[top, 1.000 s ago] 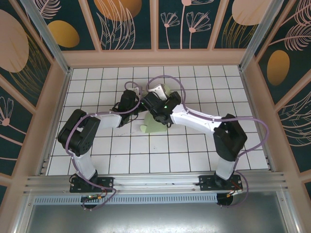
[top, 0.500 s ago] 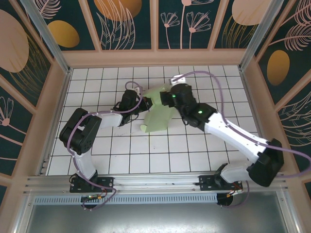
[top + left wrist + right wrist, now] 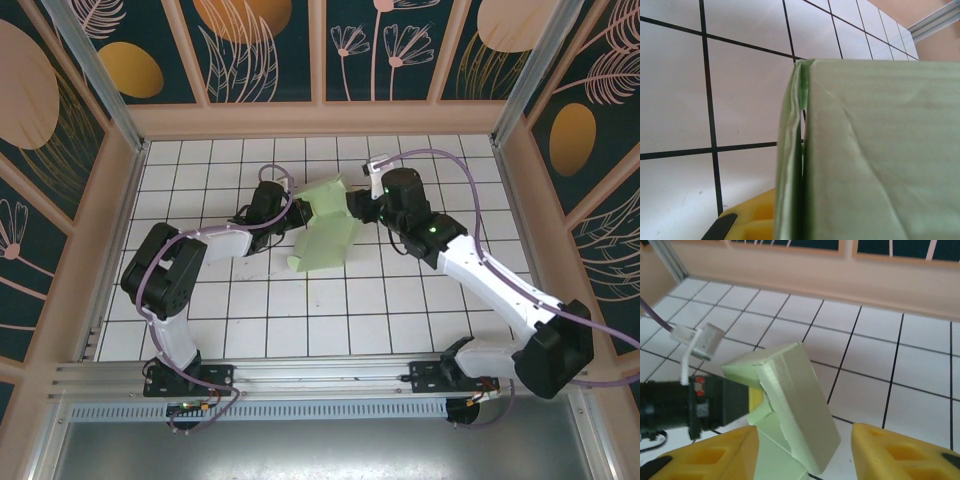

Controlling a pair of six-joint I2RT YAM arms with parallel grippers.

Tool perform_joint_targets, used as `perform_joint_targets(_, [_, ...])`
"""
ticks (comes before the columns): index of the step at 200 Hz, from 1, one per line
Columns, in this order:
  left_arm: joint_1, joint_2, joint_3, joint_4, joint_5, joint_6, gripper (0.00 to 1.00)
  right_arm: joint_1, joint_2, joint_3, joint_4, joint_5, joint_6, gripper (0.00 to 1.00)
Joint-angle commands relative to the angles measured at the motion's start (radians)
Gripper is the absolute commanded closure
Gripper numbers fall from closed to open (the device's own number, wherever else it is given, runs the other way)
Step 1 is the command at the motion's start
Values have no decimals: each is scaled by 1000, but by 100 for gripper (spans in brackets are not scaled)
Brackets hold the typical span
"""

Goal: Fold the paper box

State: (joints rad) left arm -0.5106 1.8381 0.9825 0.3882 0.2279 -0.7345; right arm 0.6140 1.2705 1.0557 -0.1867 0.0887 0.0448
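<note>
The paper box is pale mint-green card, partly folded, standing tilted on the white tiled floor near the middle back. My left gripper is shut on its left wall. In the left wrist view that wall stands edge-on over one yellow finger. My right gripper is at the box's upper right, open. In the right wrist view its yellow fingers stand wide apart, and the box lies between and just ahead of them. The left gripper's black body shows beyond.
The white tiled floor stretches free in front of the box. Peach walls close the back and sides. An aluminium rail runs along the near edge. Purple cables loop over both arms.
The right arm has swung off the top of the box to its right side, uncovering it. The left gripper has kept its hold and barely moved.
</note>
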Motion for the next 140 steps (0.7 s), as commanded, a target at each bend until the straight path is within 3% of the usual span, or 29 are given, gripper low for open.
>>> perform_joint_targets(1, [-4, -42, 18, -7, 13, 24, 100, -51, 45, 27, -46, -123, -81, 57])
perform_joint_targets(108, [-5, -26, 19, 17, 45, 21, 100, -55, 233, 117, -83, -123, -139, 59])
perform_joint_targets(140, [-4, -29, 14, 16, 41, 21, 100, -54, 204, 114, -74, -156, -116, 61])
